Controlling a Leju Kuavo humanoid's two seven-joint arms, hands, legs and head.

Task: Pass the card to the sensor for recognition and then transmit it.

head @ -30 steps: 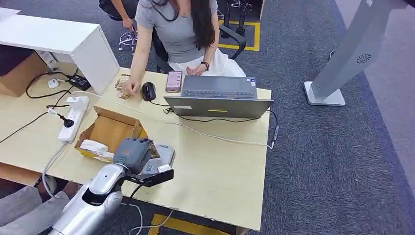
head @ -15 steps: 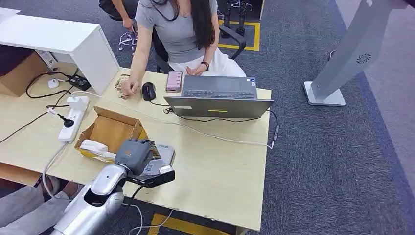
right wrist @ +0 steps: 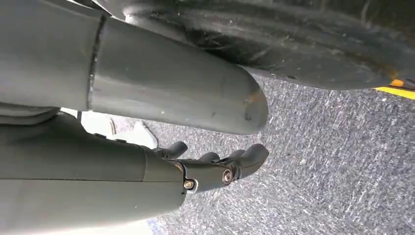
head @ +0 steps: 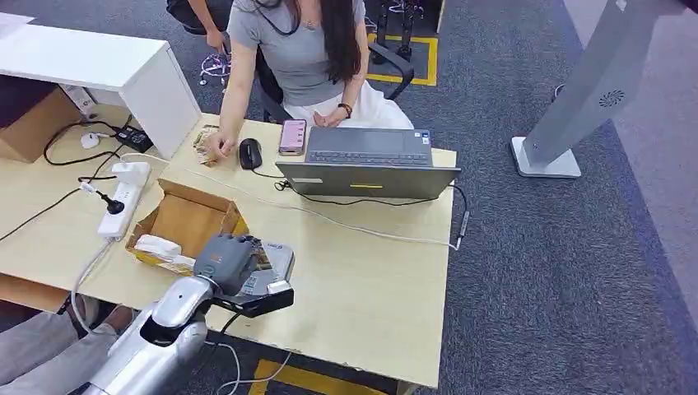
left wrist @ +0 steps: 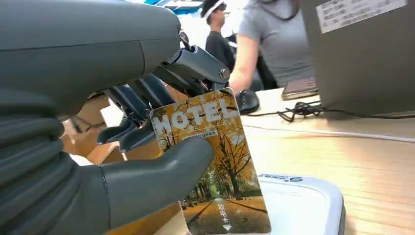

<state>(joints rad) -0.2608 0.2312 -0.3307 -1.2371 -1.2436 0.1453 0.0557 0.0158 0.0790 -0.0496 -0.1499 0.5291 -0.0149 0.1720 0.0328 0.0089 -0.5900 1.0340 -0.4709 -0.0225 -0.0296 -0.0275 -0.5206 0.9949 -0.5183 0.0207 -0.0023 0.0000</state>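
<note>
While the wooden desk [head: 370,280] spans the frame's centre, the white card reader [left wrist: 303,205] lies lower left, directly beneath the left hand [head: 226,259], which pinches the hotel key card [left wrist: 210,161]. Right hand [right wrist: 215,169] hangs empty, fingers loosely curled. Pinched near one edge, the card might slip or tilt and misread.

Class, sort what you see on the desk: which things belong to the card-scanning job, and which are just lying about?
Job: left hand, card, sensor.

Lying about: laptop, mouse, phone, cardboard box, power strip.
</note>
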